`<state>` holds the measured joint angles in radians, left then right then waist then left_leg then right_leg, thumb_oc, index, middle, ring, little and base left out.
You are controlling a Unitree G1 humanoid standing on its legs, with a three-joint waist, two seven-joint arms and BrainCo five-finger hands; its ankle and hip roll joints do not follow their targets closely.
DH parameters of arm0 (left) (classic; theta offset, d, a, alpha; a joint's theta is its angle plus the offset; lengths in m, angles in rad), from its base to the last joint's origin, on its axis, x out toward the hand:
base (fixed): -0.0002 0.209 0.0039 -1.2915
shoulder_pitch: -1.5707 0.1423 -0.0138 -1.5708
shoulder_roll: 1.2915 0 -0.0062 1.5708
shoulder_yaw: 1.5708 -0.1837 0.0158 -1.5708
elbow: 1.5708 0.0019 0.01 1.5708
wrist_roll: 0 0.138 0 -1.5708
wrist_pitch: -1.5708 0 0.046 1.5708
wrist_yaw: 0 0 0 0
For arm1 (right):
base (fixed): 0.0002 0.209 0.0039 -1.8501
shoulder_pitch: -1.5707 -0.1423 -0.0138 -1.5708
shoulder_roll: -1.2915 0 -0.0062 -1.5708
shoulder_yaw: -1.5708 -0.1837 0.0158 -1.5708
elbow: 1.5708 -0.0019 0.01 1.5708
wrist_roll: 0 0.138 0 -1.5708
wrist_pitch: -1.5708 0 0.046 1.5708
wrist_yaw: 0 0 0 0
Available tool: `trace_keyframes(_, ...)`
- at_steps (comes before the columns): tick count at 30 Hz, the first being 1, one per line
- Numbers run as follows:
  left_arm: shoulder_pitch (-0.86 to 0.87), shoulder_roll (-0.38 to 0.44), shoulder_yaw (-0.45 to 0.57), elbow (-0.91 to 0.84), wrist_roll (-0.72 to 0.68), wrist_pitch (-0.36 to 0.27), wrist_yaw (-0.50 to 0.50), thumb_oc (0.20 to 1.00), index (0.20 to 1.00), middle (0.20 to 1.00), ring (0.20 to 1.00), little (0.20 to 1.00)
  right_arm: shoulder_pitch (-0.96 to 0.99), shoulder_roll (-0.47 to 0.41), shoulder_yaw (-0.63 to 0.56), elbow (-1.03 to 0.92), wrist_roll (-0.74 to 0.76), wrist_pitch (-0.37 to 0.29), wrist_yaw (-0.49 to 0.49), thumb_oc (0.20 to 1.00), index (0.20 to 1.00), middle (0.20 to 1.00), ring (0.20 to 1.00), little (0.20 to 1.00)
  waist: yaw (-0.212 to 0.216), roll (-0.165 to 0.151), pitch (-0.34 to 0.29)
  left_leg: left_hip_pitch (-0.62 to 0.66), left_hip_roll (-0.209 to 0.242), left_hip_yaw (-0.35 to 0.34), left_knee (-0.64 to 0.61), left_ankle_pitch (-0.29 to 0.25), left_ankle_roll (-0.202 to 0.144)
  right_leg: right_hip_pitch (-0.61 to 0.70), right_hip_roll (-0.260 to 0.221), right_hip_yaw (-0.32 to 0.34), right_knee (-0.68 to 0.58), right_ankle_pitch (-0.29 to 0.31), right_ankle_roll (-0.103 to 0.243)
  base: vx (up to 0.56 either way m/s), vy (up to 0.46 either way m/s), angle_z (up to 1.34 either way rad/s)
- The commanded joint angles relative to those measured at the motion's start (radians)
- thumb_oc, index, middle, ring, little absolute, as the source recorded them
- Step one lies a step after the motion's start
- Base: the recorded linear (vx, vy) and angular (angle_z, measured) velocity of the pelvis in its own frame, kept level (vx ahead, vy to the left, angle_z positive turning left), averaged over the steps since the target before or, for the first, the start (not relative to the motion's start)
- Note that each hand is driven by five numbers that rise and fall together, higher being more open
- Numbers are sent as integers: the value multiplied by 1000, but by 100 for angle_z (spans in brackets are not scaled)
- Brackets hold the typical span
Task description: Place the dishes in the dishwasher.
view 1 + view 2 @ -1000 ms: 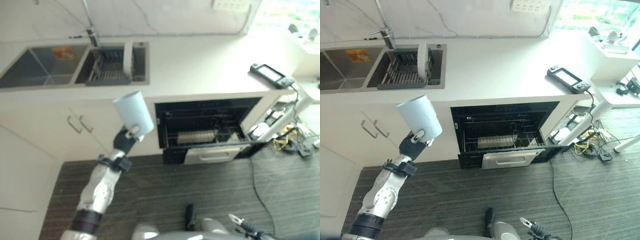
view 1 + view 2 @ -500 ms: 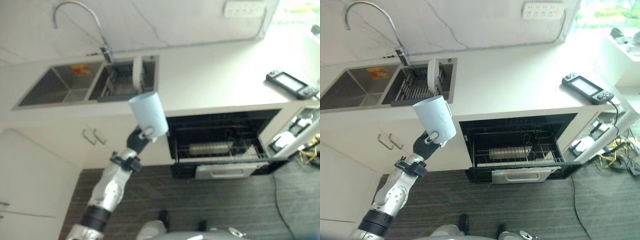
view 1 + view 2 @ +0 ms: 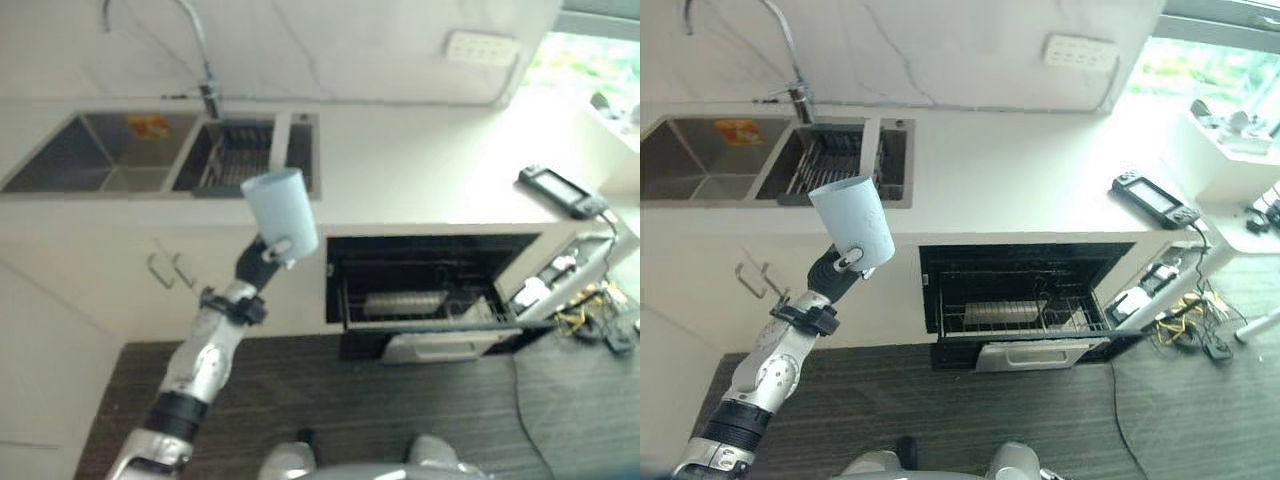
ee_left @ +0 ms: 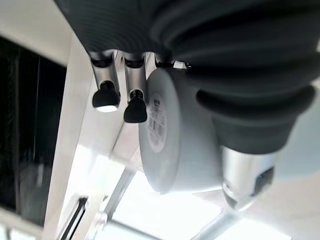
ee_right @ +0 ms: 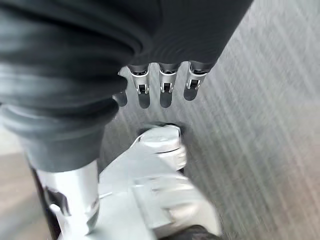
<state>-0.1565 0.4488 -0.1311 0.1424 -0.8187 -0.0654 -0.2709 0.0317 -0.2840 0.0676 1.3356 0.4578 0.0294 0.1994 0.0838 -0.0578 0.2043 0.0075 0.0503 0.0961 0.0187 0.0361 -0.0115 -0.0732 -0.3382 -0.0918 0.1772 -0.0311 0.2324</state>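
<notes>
My left hand [image 3: 840, 268] has its fingers and thumb curled round the base of the pale blue cup [image 3: 852, 222], holding it mouth-up in the air, level with the counter [image 3: 1020, 190] edge and left of the open dishwasher [image 3: 1025, 300]. The cup looks light, rigid and smooth, so I judge it slippery and liable to chip; a grip round the lower wall suits it. My right hand [image 5: 160, 85] hangs relaxed over the floor [image 5: 270, 115], fingers straight.

The left arm is raised forward, its left hand [image 3: 836, 268] with fingers [image 4: 135, 102] curled; the right hand [image 5: 160, 85] hangs with fingers relaxed
</notes>
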Motion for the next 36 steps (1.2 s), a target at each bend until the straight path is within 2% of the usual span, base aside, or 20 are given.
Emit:
trace_keyframes(1,-66,13,47,-130,8,-26,19,200,200,200,200,200,-73,15,87,-66,59,4,32,1000,1000,1000,1000,1000,-18,21,18,1,219,-108,48,-38,-123,122,83,-57,-126,57,-35,-75,-687,7)
trace_keyframes(2,-41,4,51,-131,-10,-40,16,200,200,200,200,200,-70,24,110,-92,47,5,24,1000,1000,1000,1000,1000,-25,25,15,15,261,-88,21,-6,-135,112,108,-54,-103,26,-54,-16,-617,-32)
trace_keyframes(3,0,-18,35,-144,-14,-51,5,200,200,200,200,200,-53,19,127,-141,31,22,14,1000,1000,1000,1000,1000,-42,39,7,34,286,-40,-34,50,-137,117,147,-64,-87,0,-94,2,-464,-40)
trace_keyframes(4,-20,-43,12,-132,-17,-35,-21,200,200,200,200,200,-34,18,115,-139,65,7,11,1000,1000,1000,1000,1000,-55,34,5,-1,248,28,9,45,-122,153,160,-105,-111,-2,-109,-4,-352,-15)
trace_keyframes(5,-40,-57,-11,-122,-19,-40,-25,200,200,200,200,200,-31,15,111,-133,87,-8,15,1000,1000,1000,1000,1000,-63,29,3,-25,217,46,58,21,-109,167,159,-124,-129,0,-115,-56,-202,57)
trace_keyframes(7,-60,-80,-44,-125,-31,-64,6,200,200,200,200,200,-52,6,120,-127,93,-27,23,1000,1000,1000,1000,1000,-74,35,2,-39,143,46,128,-43,-84,161,149,-125,-144,12,-113,-67,-74,103)
trace_keyframes(11,-50,-78,-47,-118,-23,-73,10,200,200,200,200,200,-55,-6,116,-166,119,-26,37,1000,1000,1000,1000,1000,-91,64,-11,7,158,49,39,-1,-110,185,178,-111,-149,-3,-119,35,34,9)
trace_keyframes(13,-55,-85,-60,-100,-25,-83,9,200,200,200,200,200,-42,-2,110,-189,131,-31,43,1000,1000,1000,1000,1000,-101,75,-30,48,163,68,-41,29,-121,211,181,-132,-180,3,-111,110,125,-6)
trace_keyframes(18,-41,-86,-42,-92,-11,-71,15,200,200,200,200,200,-6,14,126,-232,82,-69,67,1000,1000,1000,1000,1000,-99,81,-52,93,143,60,-92,17,-118,232,159,-154,-212,15,-89,60,105,10)
trace_keyframes(20,-25,-75,-24,-102,15,-67,36,200,200,200,200,200,20,16,145,-334,67,-59,67,1000,1000,1000,1000,1000,-101,70,-56,105,141,69,-100,8,-115,233,152,-162,-235,31,-81,16,25,10)
trace_keyframes(23,8,-60,0,-87,108,-92,96,200,200,200,200,200,77,13,166,-613,79,15,49,1000,1000,1000,1000,1000,-113,49,-58,109,138,77,-106,-2,-110,226,146,-158,-254,51,-69,-27,-11,8)
trace_keyframes(26,30,-32,4,-32,239,-132,151,200,200,200,200,200,157,-32,186,-907,87,61,95,1000,1000,1000,1000,1000,-139,33,-54,108,139,89,-106,-3,-106,211,141,-147,-245,56,-60,-58,-26,-5)
trace_keyframes(27,42,-11,-2,-2,300,-158,183,200,200,200,200,200,195,-75,181,-1064,115,104,136,1000,1000,1000,1000,1000,-153,26,-56,109,140,100,-106,-6,-105,206,140,-142,-248,60,-56,-44,-30,-6)
trace_keyframes(29,55,49,-16,64,383,-196,242,200,200,200,200,200,230,-156,163,-1332,238,173,290,1000,1000,1000,1000,1000,-179,16,-65,112,140,117,-106,-9,-101,195,142,-117,-248,61,-50,-29,-25,-9)
trace_keyframes(31,51,60,-31,88,395,-206,260,200,200,200,200,200,214,-173,160,-1405,302,194,343,1000,1000,1000,1000,1000,-184,15,-70,117,140,124,-106,-10,-101,196,143,-111,-250,63,-49,0,1,-36)
trace_keyframes(32,45,63,-40,102,399,-209,263,200,200,200,200,200,195,-188,164,-1450,345,209,407,1000,1000,1000,1000,1000,-184,16,-76,120,139,125,-106,-11,-100,197,145,-105,-253,63,-49,12,9,-34)
trace_keyframes(34,47,65,-52,109,405,-221,259,200,200,200,200,200,169,-214,169,-1507,390,206,426,1000,1000,1000,1000,1000,-180,17,-83,123,139,126,-106,-12,-100,199,146,-103,-256,64,-50,21,6,-7)
trace_keyframes(36,48,68,-68,92,428,-227,252,200,200,200,200,200,137,-234,164,-1560,413,145,414,1000,1000,1000,1000,1000,-173,18,-92,126,139,125,-106,-13,-100,202,147,-99,-259,65,-50,16,4,-1)
